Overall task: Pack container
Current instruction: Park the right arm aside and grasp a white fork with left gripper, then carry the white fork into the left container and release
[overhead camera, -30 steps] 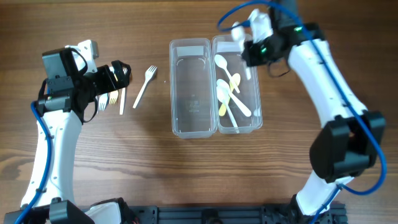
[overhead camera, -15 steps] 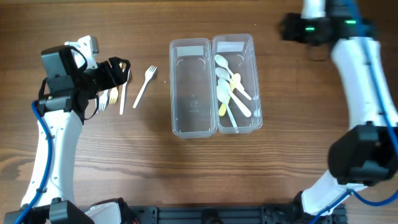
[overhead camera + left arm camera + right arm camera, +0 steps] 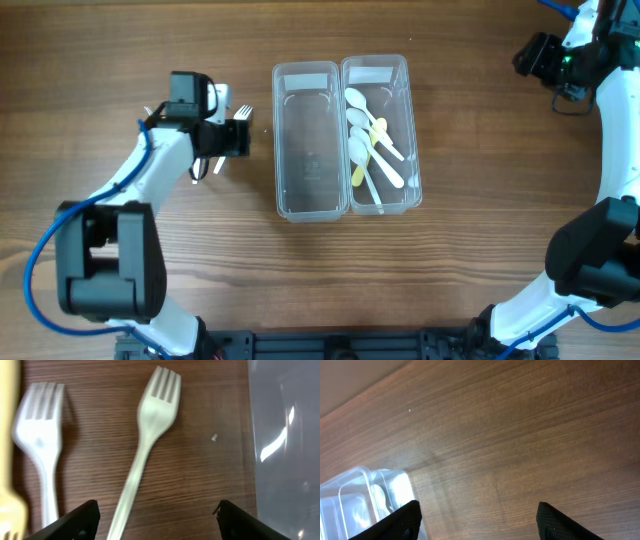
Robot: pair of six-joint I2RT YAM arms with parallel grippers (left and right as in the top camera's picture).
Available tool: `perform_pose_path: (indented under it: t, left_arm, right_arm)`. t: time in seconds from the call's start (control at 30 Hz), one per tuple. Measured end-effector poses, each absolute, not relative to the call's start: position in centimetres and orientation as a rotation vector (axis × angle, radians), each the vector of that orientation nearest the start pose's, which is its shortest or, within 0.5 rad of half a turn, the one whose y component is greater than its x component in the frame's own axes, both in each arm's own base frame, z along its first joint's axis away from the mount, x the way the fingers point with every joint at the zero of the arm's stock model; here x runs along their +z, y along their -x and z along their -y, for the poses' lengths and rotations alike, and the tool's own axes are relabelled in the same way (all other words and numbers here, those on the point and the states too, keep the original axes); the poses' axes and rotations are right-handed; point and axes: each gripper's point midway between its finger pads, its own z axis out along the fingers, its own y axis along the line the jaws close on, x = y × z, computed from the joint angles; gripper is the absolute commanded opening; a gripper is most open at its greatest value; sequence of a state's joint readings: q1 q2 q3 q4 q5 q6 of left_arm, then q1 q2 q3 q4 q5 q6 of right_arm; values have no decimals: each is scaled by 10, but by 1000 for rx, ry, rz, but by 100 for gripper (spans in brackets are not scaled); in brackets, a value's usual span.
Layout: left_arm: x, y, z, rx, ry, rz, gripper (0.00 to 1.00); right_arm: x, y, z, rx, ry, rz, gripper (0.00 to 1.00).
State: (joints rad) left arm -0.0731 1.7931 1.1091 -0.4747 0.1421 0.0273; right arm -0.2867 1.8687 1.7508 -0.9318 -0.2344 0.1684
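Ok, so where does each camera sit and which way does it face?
Overhead: above the table, looking straight down at the clear container; both arms show.
Left wrist: on the left arm, looking down at a white fork; the left gripper shows, open.
Right wrist: on the right arm, slanting across bare wood; the right gripper shows.
Shared: all three catch the container.

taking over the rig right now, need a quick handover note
Left gripper: open, empty, poised over a white fork on the table, just left of the container.
Right gripper: open, empty, far right, well away from the container.
Done: spoons lie in the right compartment.
Left: the left compartment is empty. The white fork and a second fork beside it are not yet packed; they probably go there.
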Motion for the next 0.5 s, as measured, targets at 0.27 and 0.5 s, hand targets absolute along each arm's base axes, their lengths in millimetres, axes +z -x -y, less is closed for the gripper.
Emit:
perform_pose_path:
  t: [0.27, 0.5]
  left_arm:
    - [14, -421, 57, 20, -715, -2596, 64]
    - [6, -414, 54, 50, -808, -2616, 100]
  right_arm:
    - [181, -448, 91, 275, -528, -2601, 69]
    - [179, -444, 89, 279, -535, -2620, 68]
